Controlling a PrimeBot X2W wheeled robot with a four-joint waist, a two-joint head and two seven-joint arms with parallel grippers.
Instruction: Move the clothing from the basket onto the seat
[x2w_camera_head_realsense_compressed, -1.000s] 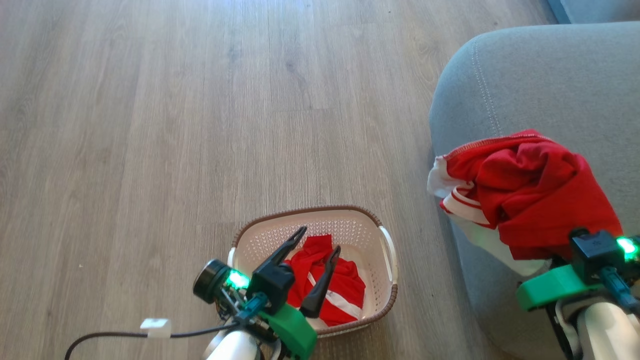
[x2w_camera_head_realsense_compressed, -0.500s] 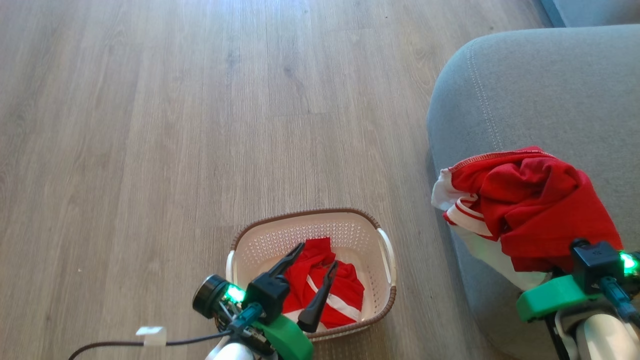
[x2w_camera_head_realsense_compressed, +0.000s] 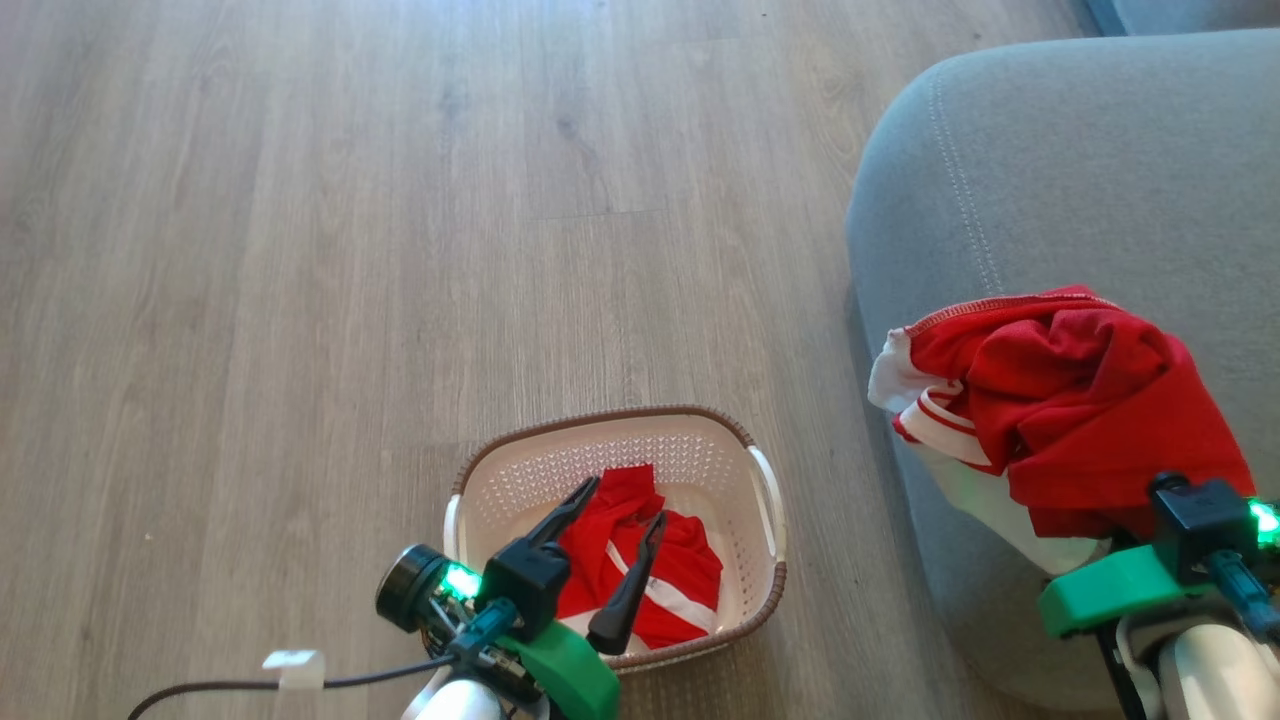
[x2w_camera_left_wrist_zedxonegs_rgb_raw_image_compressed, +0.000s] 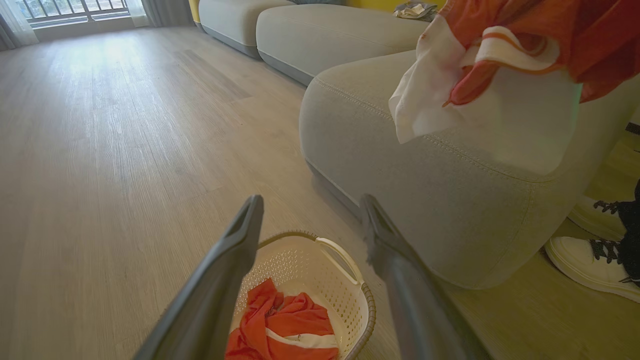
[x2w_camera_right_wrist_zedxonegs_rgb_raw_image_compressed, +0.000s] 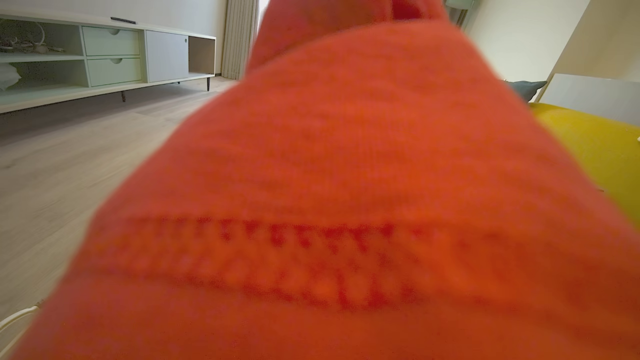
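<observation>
The left gripper, fingers wide, has slid slightly toward 6 o'clock over the clothing in the basket. The right gripper stays clamped on a red garment above the seat, at 3 o'clock.

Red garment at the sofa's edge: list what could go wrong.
1. The bunched red white-trimmed garment in the shut right jaws hangs past the grey-blue fabric seat's edge; released here, it may slide off.
2. The open left jaws, above the cream perforated plastic basket, might snag its rim.
</observation>
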